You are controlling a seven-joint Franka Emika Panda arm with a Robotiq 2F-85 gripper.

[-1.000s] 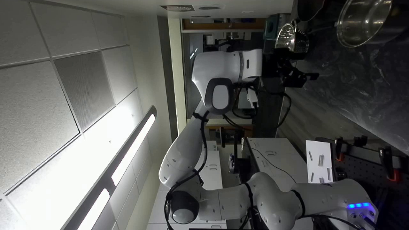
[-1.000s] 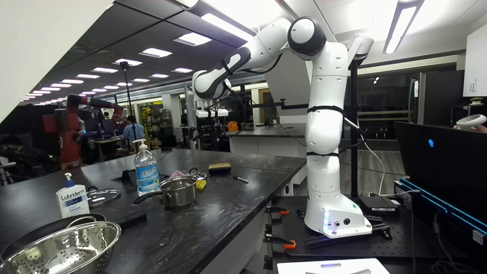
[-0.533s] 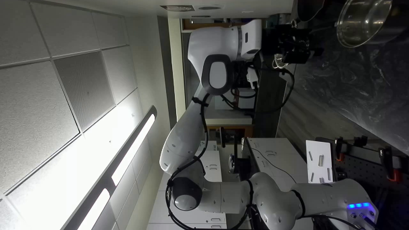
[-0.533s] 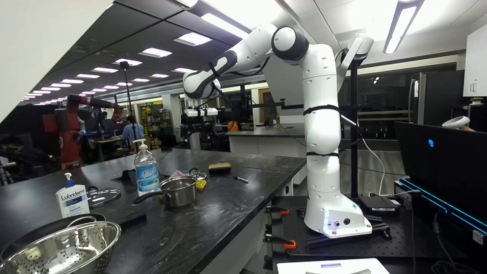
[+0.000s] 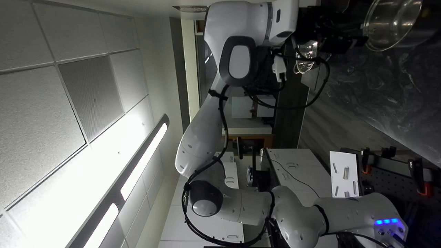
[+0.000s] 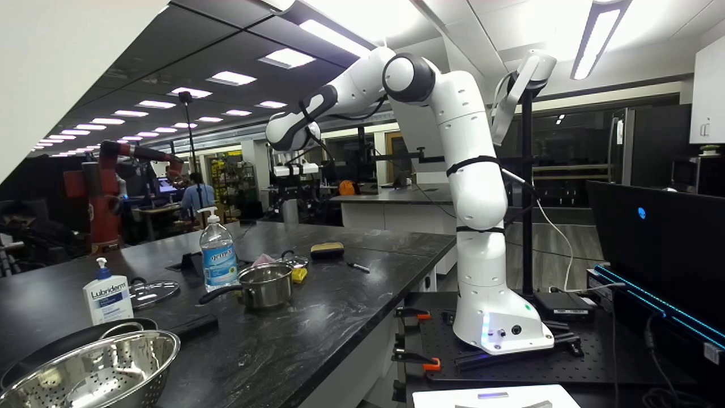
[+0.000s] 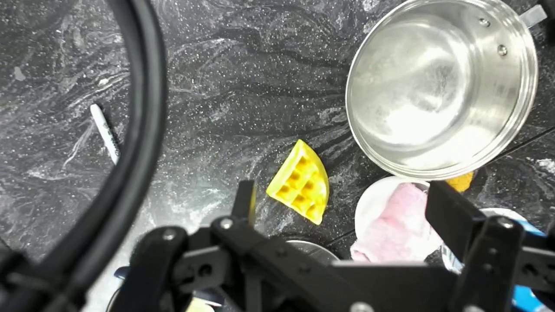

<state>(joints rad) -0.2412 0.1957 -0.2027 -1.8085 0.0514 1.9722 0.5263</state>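
Note:
My gripper (image 7: 347, 203) is open in the wrist view, its black fingers wide apart with nothing between them. It hangs above the dark counter, as the gripper (image 6: 297, 198) in an exterior view also shows. A yellow waffle wedge (image 7: 302, 184) lies on the counter just beyond the left finger, not touched. A white bowl (image 7: 368, 206) with a pink cloth (image 7: 396, 225) shows between the fingers, partly covered by the right finger. A steel pot (image 7: 433, 95) stands beyond them; it shows in both exterior views (image 5: 392, 27) (image 6: 266, 288). An orange-yellow piece (image 7: 461, 182) is mostly hidden under the pot's rim.
A white marker (image 7: 105, 132) lies to the left in the wrist view. A tall pump bottle (image 6: 220, 258), a lotion bottle (image 6: 109, 297), a glass lid (image 6: 153, 292), a brown-black case (image 6: 327, 250) and a steel colander (image 6: 96, 374) are on the counter (image 6: 340, 317). A cable loop (image 7: 149, 86) crosses the wrist view.
The arm has reached farther out over the counter. The gripper has shifted left in an exterior view and up and toward the pot in another. The counter objects have not moved.

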